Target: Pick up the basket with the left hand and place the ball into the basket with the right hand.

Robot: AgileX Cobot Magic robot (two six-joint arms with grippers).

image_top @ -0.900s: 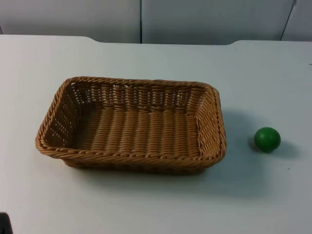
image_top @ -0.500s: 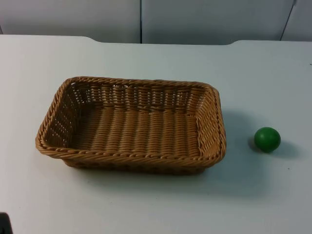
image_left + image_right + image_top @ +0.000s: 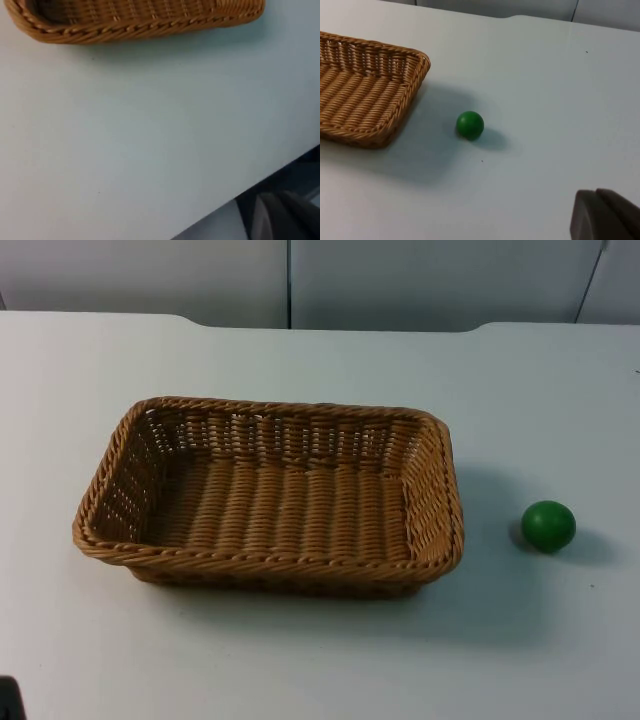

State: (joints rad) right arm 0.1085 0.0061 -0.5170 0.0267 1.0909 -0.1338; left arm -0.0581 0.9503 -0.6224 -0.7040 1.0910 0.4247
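White table (image 3: 300, 660) before a grey partition wall (image 3: 420, 280) holds a wicker basket (image 3: 270, 495), a green ball (image 3: 548, 526) right of it, well apart; I cannot tell either gripper's state.

A dark, rounded fingertip of the right hand (image 3: 605, 215) is seen, matt black to charcoal, with a smooth blunt outline and a faint seam running along its length. A similar dark grey fingertip of the left hand (image 3: 280, 217) is made out, softly contoured, with a lighter sheen on one flank. A small black part of the robot (image 3: 8, 698) is caught at the top view's edge.
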